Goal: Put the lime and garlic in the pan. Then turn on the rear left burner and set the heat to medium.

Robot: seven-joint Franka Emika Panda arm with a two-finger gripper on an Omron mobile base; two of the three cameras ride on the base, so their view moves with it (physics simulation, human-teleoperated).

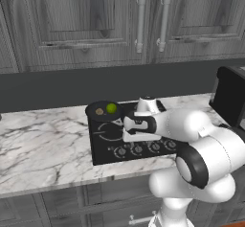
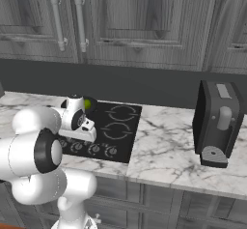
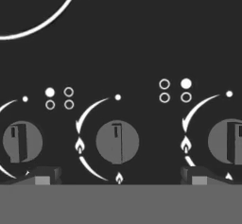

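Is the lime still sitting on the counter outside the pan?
No, in the left base view the lime lies inside the black pan, next to the garlic.

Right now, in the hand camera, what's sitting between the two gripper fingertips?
In the hand view, a round grey knob sits between the open gripper's fingertips, on the black cooktop, its pointer upright.

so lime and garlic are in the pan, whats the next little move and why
Probably lower the open fingers straight onto the middle knob and close. The lime and garlic already lie in the pan, and the knob sits centred between the fingers, its marker upright. Its dot legend appears to mark the rear left burner.
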